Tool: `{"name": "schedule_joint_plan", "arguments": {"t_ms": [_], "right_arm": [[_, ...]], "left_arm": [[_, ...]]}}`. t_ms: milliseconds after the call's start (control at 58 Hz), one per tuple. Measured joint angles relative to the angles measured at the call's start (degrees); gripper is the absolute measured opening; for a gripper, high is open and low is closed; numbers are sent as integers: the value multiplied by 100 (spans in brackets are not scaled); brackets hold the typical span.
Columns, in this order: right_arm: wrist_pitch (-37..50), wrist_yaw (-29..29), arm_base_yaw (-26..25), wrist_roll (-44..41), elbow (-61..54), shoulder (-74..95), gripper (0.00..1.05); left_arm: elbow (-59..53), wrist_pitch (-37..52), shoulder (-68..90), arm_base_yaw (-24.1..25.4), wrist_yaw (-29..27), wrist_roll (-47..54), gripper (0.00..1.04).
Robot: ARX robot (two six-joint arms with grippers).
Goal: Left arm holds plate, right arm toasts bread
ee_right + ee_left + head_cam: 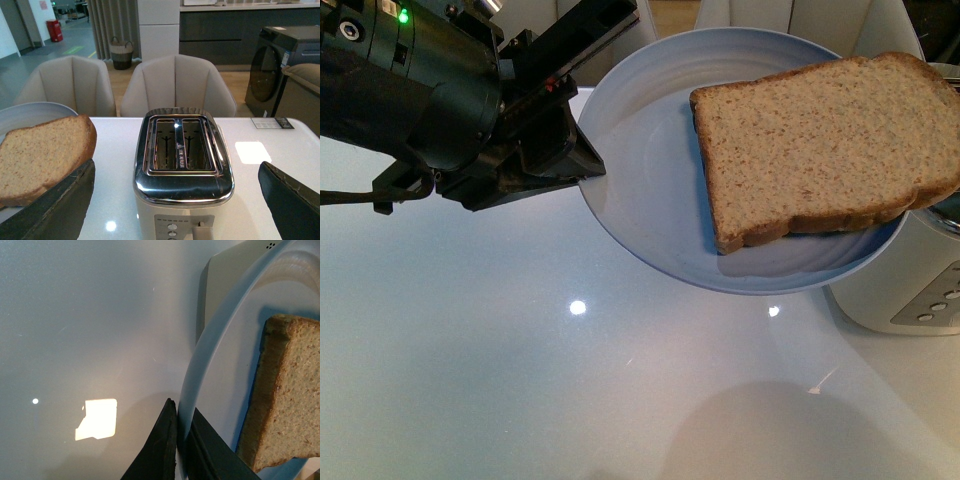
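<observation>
Bread (820,150), one light brown wholemeal slice with a darker crust, is laid flat on the round pale blue plate (640,190) with its raised rim. The slice is set toward the plate's right side, and its right end is carried out past the rim, toward the toaster (900,290). In the left wrist view the bread (282,395) is seen leaning close along the inside of the plate (200,365).

The plate is held off the white glossy desk (520,380), where its shadow is cast. Its left rim is pinched by the left tool (588,168), and the two angular black fingers (162,440) are seen pressed against either face of the rim. The bulky black left arm (420,90), with a small green light (403,16) lit on it, is reached in from the left.

The right tool (175,167) is spread wide, with nothing caught between its dark fingers (285,195); one finger is seen just beside the bread (42,157), though contact cannot be told.

The cream and chrome two-slot toaster (182,185) is stood on the desk, just beside and below the plate, and both slots (181,144) are seen open at the top. Two pale upholstered chairs (175,85) are placed beyond the desk's far edge.
</observation>
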Motion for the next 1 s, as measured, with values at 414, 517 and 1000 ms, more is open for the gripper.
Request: {"name": "schedule_joint_plan", "arguments": {"t_ms": [414, 517, 1000], "right_arm": [[-1716, -33, 0, 1705, 531, 1036, 96], [-1609, -109, -7, 1926, 632, 1180, 96], [428, -1528, 498, 4041, 1375, 4009, 96]], "left_arm": [[4, 2, 0, -9, 15, -2, 3], [4, 2, 0, -9, -11, -4, 3], [4, 2, 0, -13, 22, -2, 3]]}}
